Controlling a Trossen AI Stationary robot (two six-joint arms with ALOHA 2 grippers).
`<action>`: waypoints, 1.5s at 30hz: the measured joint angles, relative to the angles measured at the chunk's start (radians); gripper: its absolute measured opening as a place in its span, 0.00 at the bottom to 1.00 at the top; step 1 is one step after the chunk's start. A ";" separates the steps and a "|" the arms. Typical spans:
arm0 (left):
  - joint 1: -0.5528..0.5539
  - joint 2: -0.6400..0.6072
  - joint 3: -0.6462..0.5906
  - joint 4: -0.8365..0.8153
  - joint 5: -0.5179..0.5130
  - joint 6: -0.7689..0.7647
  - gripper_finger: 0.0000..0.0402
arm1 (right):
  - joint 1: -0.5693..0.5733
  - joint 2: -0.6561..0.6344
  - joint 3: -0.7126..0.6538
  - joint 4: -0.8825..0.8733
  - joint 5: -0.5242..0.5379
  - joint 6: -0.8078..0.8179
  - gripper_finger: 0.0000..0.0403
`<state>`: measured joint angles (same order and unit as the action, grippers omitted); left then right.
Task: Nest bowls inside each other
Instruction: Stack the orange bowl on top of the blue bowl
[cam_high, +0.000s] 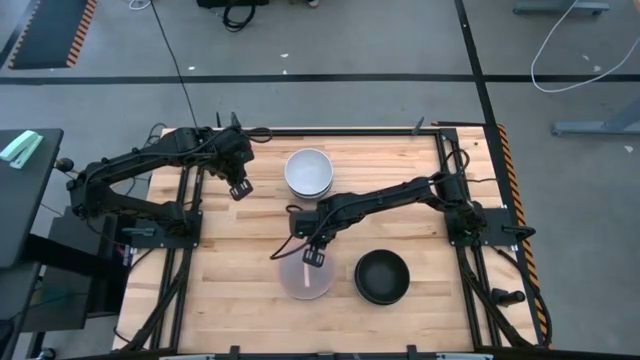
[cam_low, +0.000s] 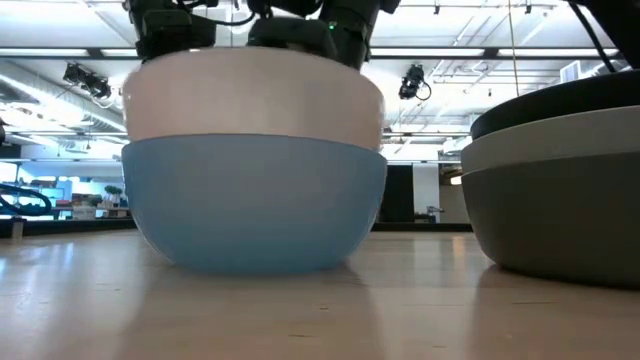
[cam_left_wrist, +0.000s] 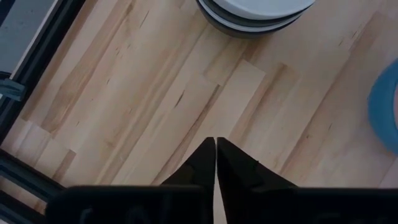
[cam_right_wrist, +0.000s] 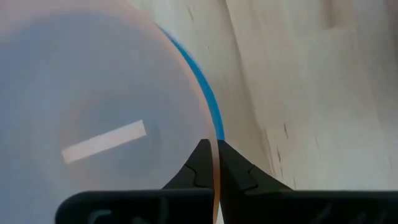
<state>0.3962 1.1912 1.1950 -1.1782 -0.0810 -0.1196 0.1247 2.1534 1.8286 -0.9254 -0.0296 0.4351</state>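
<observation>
Right end effector clamped on pink bowl's rim
Light, stiff, slippery; thin rim grip suits it, bottom centre of the frame.

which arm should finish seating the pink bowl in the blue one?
Right. Its gripper is already shut on the pink bowl rim, directly over the blue bowl. The left gripper is shut and empty, off by the white stack.

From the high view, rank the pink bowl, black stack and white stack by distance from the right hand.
1. Pink bowl: the right hand is at its rim.
2. Black stack: to the hand's right, near the front edge.
3. White stack: beyond the hand, toward the table's back.
</observation>
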 joint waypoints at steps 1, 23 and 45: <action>0.000 0.000 0.000 0.000 0.000 0.000 0.07 | 0.001 0.003 0.000 -0.011 0.000 -0.001 0.01; 0.000 0.000 0.000 0.000 0.000 0.000 0.06 | -0.006 0.016 0.000 0.009 -0.010 0.058 0.11; 0.000 0.000 0.000 0.000 0.000 0.000 0.02 | -0.020 0.011 0.006 0.008 -0.009 0.037 0.34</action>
<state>0.3965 1.1912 1.1954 -1.1782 -0.0811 -0.1200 0.1051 2.1647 1.8347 -0.9176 -0.0386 0.4717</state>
